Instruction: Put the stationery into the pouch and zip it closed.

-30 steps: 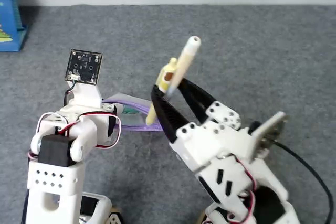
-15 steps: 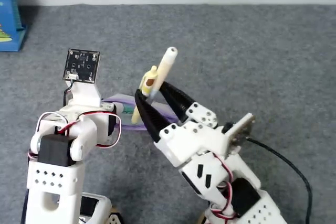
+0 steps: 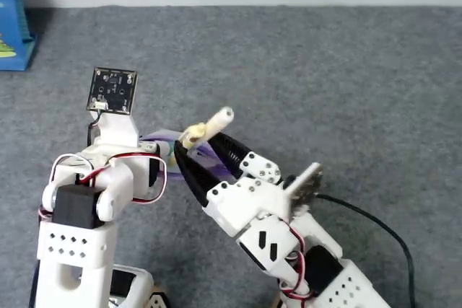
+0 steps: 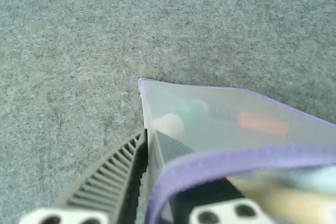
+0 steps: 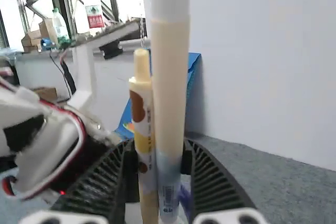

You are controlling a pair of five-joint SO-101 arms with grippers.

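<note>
Grey worktop (image 3: 346,70): we see the left end effector (image 4: 149,153) pinching the pouch (image 4: 220,124) by its edge, the right end effector (image 3: 196,151) clamped on a cream pen (image 3: 209,124), tilted over the pouch.

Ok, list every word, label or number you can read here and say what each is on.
Nothing reads clearly.
Cream plastic pen in the right hand: small dark print low on the barrel, too small to read.
Clear plastic bottle in the room behind: red label, blurred.
Blue box at the table's edge: coloured picture, no legible words.
Clear plastic pouch with purple zip edge: no print seen.
</note>
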